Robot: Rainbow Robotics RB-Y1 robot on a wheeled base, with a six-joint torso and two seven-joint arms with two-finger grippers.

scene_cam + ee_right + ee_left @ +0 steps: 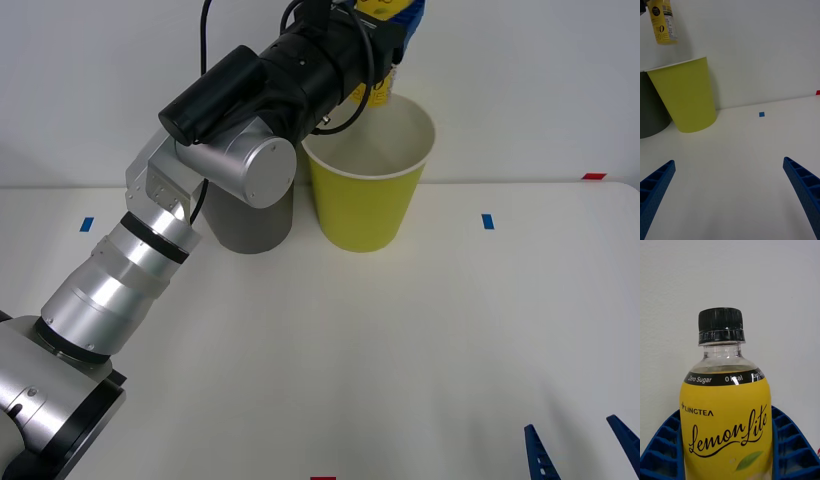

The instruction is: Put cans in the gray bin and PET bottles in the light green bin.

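The left gripper (392, 15) is raised above the far rim of the light green bin (367, 195), and it pinches the bottle (381, 88) between its blue ribbed fingers (662, 444). In the left wrist view the fingers press against both sides of the yellow label, with the black cap (720, 325) and clear neck standing free above them. The label reads "Lemon Lite" in dark script, with a black band marked "Zero Sugar" around the shoulder.

In the front view the lower end of the bottle hangs just over the back edge of the green bin's open mouth, above its white rim and not yet inside. The right wrist view shows the same bottle (663, 22) in the air above that bin (685, 95), clear of the rim.

The gray bin (250, 220) stands just beside the green bin on the robot's left, so close that I cannot tell whether the two touch. The left arm's elbow crosses in front of it and hides its upper part. Both bins stand upright at the far side of the white table (400, 350), near the wall.

The right gripper (582, 450) rests low over the table, well apart from the green bin toward the robot's near right, with its fingers (803, 182) spread wide and holding nothing. A small blue tape mark lies on the table to the right of the green bin.
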